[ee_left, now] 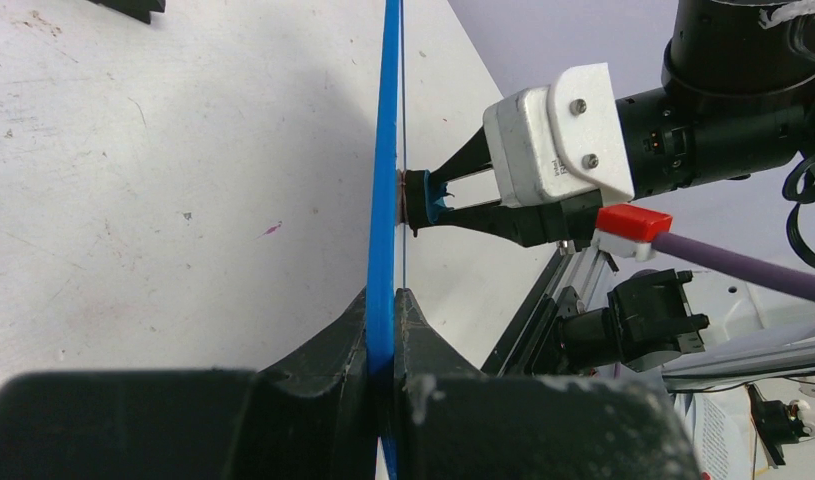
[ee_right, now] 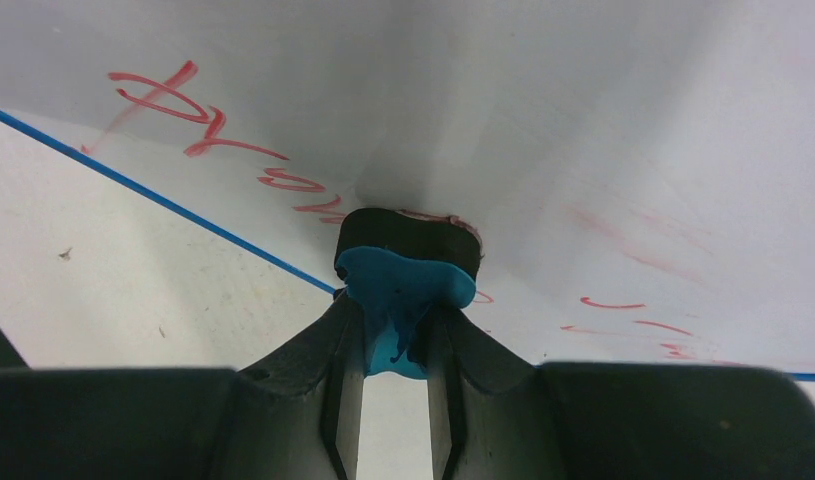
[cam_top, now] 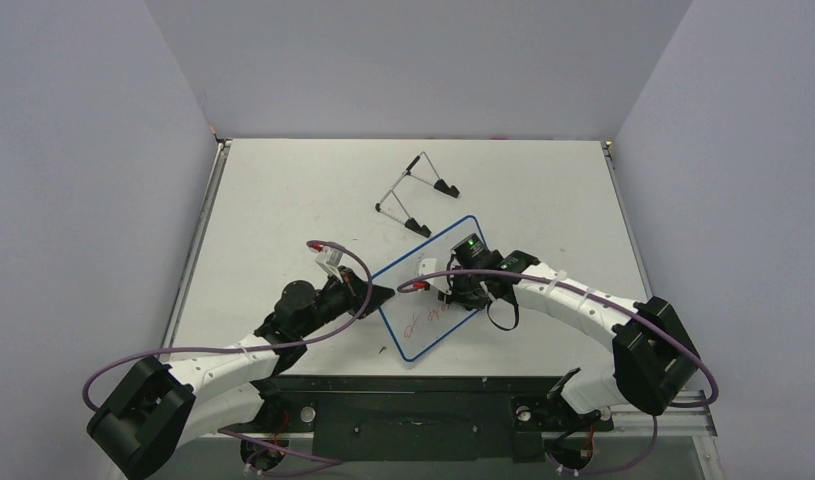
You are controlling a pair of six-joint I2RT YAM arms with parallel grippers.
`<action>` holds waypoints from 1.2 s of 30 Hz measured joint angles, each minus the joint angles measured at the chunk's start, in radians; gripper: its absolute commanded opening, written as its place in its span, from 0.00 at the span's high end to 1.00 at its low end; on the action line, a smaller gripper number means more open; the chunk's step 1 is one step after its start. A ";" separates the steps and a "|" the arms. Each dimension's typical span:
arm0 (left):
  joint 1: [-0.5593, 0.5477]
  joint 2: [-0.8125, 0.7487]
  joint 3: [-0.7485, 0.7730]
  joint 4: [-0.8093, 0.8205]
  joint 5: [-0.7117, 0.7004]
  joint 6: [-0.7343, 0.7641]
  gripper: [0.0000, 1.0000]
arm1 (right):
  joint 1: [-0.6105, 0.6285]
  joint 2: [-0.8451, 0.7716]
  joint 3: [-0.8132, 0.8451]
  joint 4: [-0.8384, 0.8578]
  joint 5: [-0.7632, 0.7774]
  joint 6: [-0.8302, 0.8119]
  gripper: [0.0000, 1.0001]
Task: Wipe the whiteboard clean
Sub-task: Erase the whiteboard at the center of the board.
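A small whiteboard [cam_top: 433, 295] with a blue frame carries red marker writing [cam_top: 423, 320] near its lower end. My left gripper [cam_top: 381, 294] is shut on the board's blue edge [ee_left: 385, 250] and holds it tilted up off the table. My right gripper [cam_top: 453, 297] is shut on a blue eraser [ee_right: 405, 285] with a black felt pad, pressed against the board's face. In the right wrist view red strokes [ee_right: 198, 120] lie left and right of the eraser. The left wrist view shows the eraser [ee_left: 420, 200] touching the board side-on.
A folding wire stand [cam_top: 415, 193] with black feet lies on the table behind the board. A black rail [cam_top: 423, 400] runs along the near edge between the arm bases. Grey walls enclose the table on three sides.
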 measured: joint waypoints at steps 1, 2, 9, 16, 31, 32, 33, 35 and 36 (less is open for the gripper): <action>0.001 -0.006 -0.002 -0.004 -0.001 0.001 1.00 | 0.009 0.005 0.000 -0.004 0.008 -0.006 1.00; 0.001 -0.012 -0.004 -0.008 0.000 0.003 1.00 | 0.011 0.006 0.000 -0.002 0.017 -0.006 1.00; 0.002 -0.026 -0.005 -0.018 -0.011 0.027 1.00 | -0.077 0.005 -0.005 0.066 0.077 0.074 1.00; 0.002 -0.026 -0.005 -0.017 -0.010 0.027 1.00 | -0.088 0.005 -0.012 0.113 0.177 0.126 1.00; 0.004 -0.002 -0.005 0.007 0.021 0.027 1.00 | -0.251 -0.021 -0.010 0.128 0.036 0.195 1.00; 0.004 0.005 -0.005 0.014 0.025 0.026 1.00 | -0.264 -0.021 -0.010 0.131 0.030 0.201 1.00; 0.004 0.010 -0.005 0.020 0.026 0.023 1.00 | -0.267 -0.021 -0.010 0.129 0.024 0.203 1.00; 0.004 0.013 -0.005 0.022 0.026 0.019 1.00 | -0.251 -0.021 -0.007 0.119 0.008 0.198 1.00; 0.004 0.013 -0.005 0.022 0.026 0.015 1.00 | -0.235 -0.021 -0.003 0.109 -0.002 0.188 1.00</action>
